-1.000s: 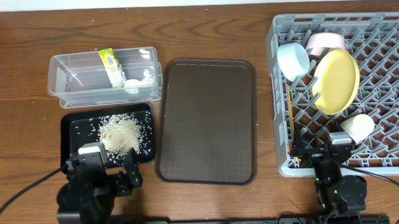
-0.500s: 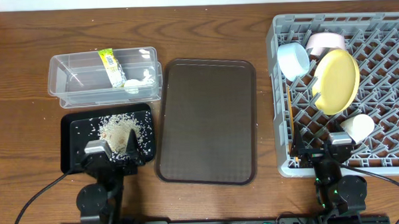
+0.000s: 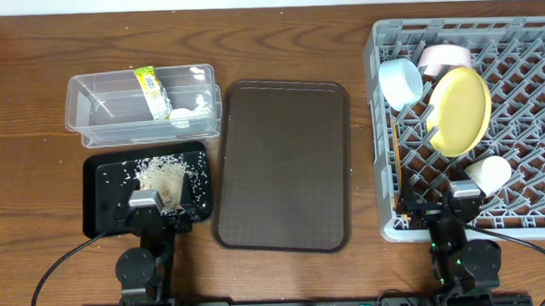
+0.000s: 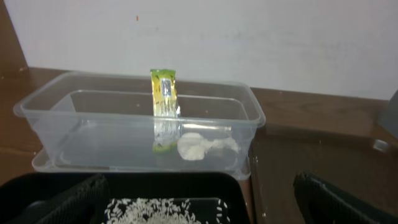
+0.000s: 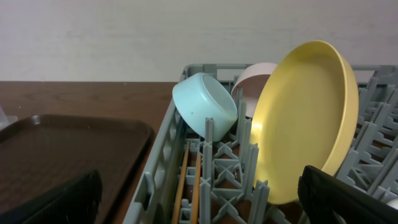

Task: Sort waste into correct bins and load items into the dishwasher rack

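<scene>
We see round yellow plate [image 5: 305, 118] standing on edge in grey lattice plastic rack [image 3: 523, 53].
Both spread, holding nothing: left fingers [image 4: 68, 202], right fingers [image 5: 348, 199].

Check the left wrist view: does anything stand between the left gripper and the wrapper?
Yes. The tub's clear near wall stands between the open left gripper and the wrapper, which leans against the far wall. The tray of rice lies low before the tub. From above, the tub is open.
</scene>
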Tool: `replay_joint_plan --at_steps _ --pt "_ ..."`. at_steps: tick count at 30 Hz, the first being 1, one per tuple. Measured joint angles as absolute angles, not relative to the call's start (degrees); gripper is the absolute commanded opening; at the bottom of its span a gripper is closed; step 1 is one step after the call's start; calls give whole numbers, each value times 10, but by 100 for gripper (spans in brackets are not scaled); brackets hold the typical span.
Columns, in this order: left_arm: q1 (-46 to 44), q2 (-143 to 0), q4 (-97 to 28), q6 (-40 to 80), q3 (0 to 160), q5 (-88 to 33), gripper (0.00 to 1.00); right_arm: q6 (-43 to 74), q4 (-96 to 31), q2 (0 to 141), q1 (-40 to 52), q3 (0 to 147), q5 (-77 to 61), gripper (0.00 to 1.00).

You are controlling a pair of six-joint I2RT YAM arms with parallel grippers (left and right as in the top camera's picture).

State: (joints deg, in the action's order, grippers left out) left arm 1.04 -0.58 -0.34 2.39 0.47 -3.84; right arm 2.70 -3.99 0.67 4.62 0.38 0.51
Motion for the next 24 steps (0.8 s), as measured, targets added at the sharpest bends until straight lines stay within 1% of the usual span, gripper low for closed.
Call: replay_joint_plan --at_steps 24 --pt "10 -6 -11 10 8 -43 97 27 -40 7 46 4 5 99"
